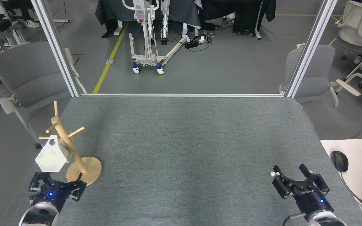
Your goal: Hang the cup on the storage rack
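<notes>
Left fingers [56, 188]: spread apart, nothing between them, sitting low near the front left corner of the table [187, 141], just below the cup [51, 158] and apart from it. Right fingers [300, 182]: also spread, empty, near the front right corner, well apart from everything in the task.

Cup: white, faceted, hexagonal mouth turned toward me. Its flat handle tab, with the round hole at top, sits on a peg of the storage rack [69, 147], on the rack's left side. The body hangs off the peg beside the post. Judged hung; task looks essentially complete.

Rack: light wood, disc base on the table near its left edge. The post leans left in this view, and I cannot tell whether the base lies flat (worth checking).

Handling notes, as judgement: the cup looks rigid, smooth and light, probably hard plastic or ceramic, so somewhat slippery and possibly chippable. If a re-grip were needed, I would take it across two opposite flat facets of the body, leaving the tab free. The rack looks light and top-loaded on one side; a nudge could tip it.
</notes>
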{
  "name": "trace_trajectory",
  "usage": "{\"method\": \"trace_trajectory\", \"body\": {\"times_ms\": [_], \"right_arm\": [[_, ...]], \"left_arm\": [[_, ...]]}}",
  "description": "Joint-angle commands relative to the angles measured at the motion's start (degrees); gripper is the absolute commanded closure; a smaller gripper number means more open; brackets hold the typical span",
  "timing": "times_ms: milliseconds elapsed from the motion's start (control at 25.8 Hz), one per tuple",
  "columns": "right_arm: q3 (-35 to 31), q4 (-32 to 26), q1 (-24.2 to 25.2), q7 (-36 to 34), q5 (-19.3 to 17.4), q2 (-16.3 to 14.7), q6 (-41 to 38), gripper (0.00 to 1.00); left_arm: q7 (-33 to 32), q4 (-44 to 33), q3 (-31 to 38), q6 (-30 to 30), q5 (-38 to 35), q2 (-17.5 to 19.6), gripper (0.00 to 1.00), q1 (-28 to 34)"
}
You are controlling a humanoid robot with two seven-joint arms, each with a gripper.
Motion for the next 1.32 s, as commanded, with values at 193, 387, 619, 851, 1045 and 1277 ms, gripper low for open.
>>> {"method": "trace_trajectory", "body": {"times_ms": [193, 387, 619, 851, 1045, 1277], "right_arm": [[-0.06, 0.31, -0.4, 0.04, 0.26, -0.7, 0.18, 0.0], [-0.15, -0.22, -2.77, 0.04, -0.36, -0.61, 1.76, 0.0], [-0.23, -1.8, -5.06, -0.05, 1.75, 4.22, 7.3, 0.0], [-0.06, -6.1, -5.41, 0.65, 10.98, 11.17, 12.66, 0.0], [-0.06, -6.37, -4.97, 0.74, 11.07, 12.75, 12.57, 0.0], [0.29, -12.96, 1.36, 0.74, 11.24, 15.3, 12.13, 0.0]], "left_arm": [[2.68, -0.12, 0.0, -4.91, 3.67, -9.7, 0.02, 1.8], [6.29, -0.38, -0.62, -5.26, 3.67, -17.87, 0.02, 0.66], [7.25, -1.53, -10.99, 3.44, 10.0, -18.31, 0.02, -2.95], [7.17, -7.5, -14.24, 7.84, 12.81, -18.14, 0.01, -4.44], [7.25, -13.48, -14.24, 7.66, 12.81, -18.14, 0.01, -0.84], [7.34, -14.01, -14.07, 7.84, 12.72, -18.05, 0.01, 1.01]]}}
